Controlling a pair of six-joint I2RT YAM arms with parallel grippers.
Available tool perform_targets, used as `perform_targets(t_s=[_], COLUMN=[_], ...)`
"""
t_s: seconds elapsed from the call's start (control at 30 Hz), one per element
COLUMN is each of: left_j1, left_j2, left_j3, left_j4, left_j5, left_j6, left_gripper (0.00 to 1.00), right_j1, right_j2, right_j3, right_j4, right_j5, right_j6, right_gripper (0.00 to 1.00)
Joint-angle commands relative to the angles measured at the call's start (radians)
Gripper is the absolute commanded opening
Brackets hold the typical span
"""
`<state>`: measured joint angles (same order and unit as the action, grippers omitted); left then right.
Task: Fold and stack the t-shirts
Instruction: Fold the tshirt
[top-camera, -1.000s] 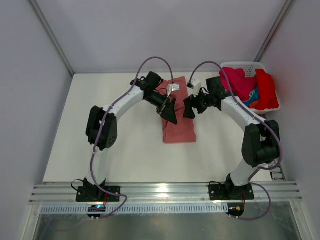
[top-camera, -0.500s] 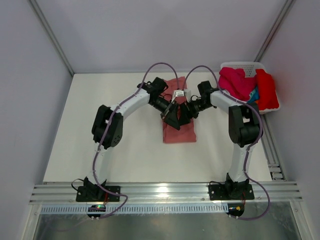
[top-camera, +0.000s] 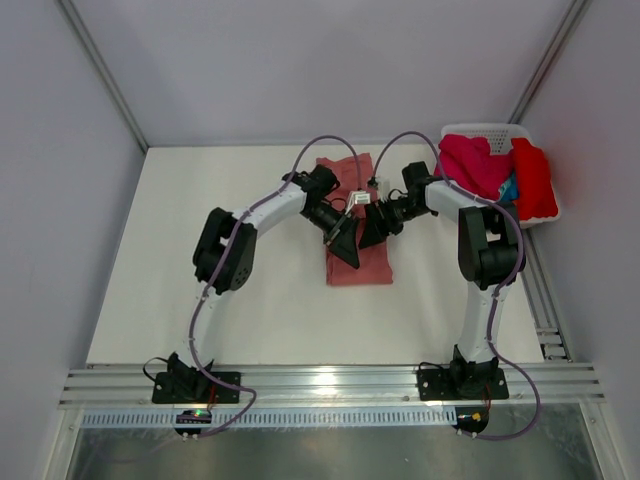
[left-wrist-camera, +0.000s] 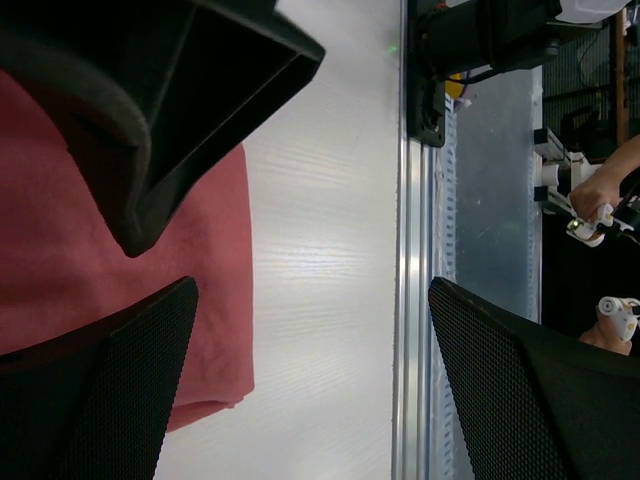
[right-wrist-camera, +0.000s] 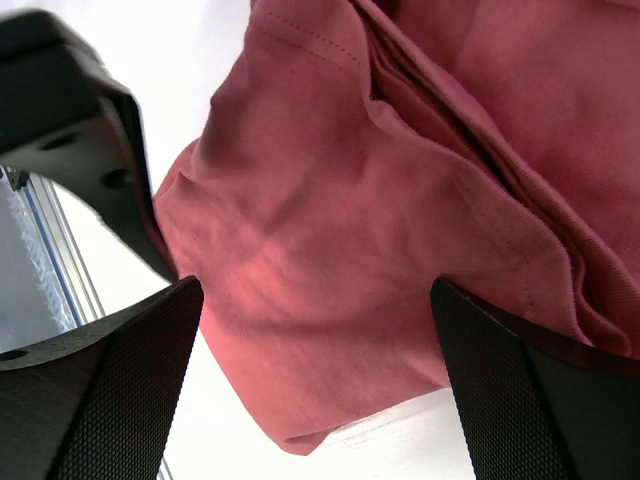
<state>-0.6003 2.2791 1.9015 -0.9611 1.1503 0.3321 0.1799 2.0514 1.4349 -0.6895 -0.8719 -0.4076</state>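
We see the left gripper (top-camera: 346, 243) and right gripper (top-camera: 371, 230) both released above the folded salmon t-shirt (top-camera: 362, 268) near the table's (top-camera: 150, 300) far edge.

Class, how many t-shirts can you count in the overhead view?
5. Salmon t-shirt folded on the table; magenta t-shirt, red t-shirt and slivers of blue t-shirt and orange t-shirt in the basket. More may be hidden beneath.

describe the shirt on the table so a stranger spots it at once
On the white table, look at the middle. The dusty pink t-shirt lies there folded into a long strip. It alone is outside the white basket holding the brighter shirts.
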Motion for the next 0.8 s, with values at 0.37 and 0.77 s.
perform_targets(t_s=[0.37, 0.77], left_j1=[0.011, 0.142], left_j2=[0.108, 0.082], left_j3=[0.042, 0.007], left_j4=[0.139, 0.150], left_j5=[-0.161, -0.139], left_j6=[-0.080, -0.094], left_gripper=[0.99, 0.99], right_j1=[0.001, 0.001], right_j2=[0.019, 0.046], right_j3=[0.065, 0.102], right_j4=[-0.054, -0.099], right_j5=[-0.030, -0.021], right_j6=[-0.033, -0.053], right_gripper=[0.99, 0.99])
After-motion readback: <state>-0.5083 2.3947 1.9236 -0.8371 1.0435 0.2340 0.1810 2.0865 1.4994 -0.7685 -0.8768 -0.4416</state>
